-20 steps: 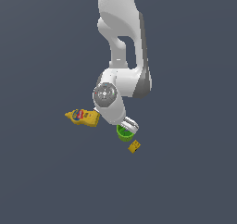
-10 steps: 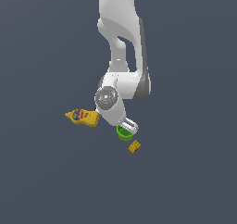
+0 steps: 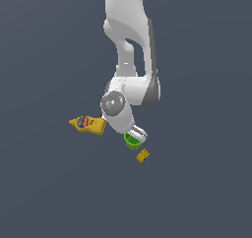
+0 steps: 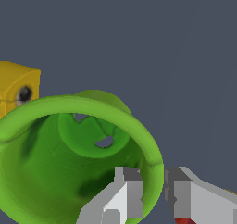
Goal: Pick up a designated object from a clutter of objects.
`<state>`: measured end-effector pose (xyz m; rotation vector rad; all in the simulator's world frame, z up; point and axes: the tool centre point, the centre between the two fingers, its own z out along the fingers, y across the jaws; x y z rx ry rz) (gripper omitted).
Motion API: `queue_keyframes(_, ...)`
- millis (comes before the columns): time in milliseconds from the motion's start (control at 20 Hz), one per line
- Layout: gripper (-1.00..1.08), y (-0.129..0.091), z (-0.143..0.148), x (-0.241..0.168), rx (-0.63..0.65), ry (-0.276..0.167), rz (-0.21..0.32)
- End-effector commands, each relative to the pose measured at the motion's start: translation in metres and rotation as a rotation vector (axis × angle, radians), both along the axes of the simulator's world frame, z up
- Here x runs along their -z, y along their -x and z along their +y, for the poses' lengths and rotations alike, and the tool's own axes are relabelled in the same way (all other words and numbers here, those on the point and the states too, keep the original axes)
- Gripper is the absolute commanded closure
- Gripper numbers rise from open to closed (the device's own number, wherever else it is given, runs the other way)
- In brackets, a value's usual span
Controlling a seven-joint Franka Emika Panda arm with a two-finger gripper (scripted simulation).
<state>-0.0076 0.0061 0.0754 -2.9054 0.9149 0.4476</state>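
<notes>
You're looking at the gripper (image 4: 152, 190) straddling the rim of the green cup (image 4: 78, 158): in the wrist view one finger (image 4: 125, 195) is sitting inside the hollow and the other outside, with the wall between them and seemingly touching both, so you're probably gripping the cup by its rim, though you can't tell for sure how tight it is. In the exterior view the cup (image 3: 132, 141) is standing on the grey floor under the wrist, upright, with the yellow cube (image 3: 142, 156) just beside it and the mustard bottle (image 3: 88, 124) further off toward the exterior view's left. You're risking a slip here: a thin tapered wall pinched near one edge is likely pivoting or sliding out when you're lifting. You're also risking nudging the cube, since it's sitting so near.
</notes>
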Motion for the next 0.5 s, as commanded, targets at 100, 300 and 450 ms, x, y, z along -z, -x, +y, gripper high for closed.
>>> queue_keyframes(100,1.08,0.002,0.004,-0.008,-0.001,0.0,0.0)
queue_keyframes(300,1.08,0.006,0.011,-0.024,-0.001,0.0,0.0)
queue_keyframes(450,1.08,0.011,0.019,-0.041,-0.001,0.0,0.0)
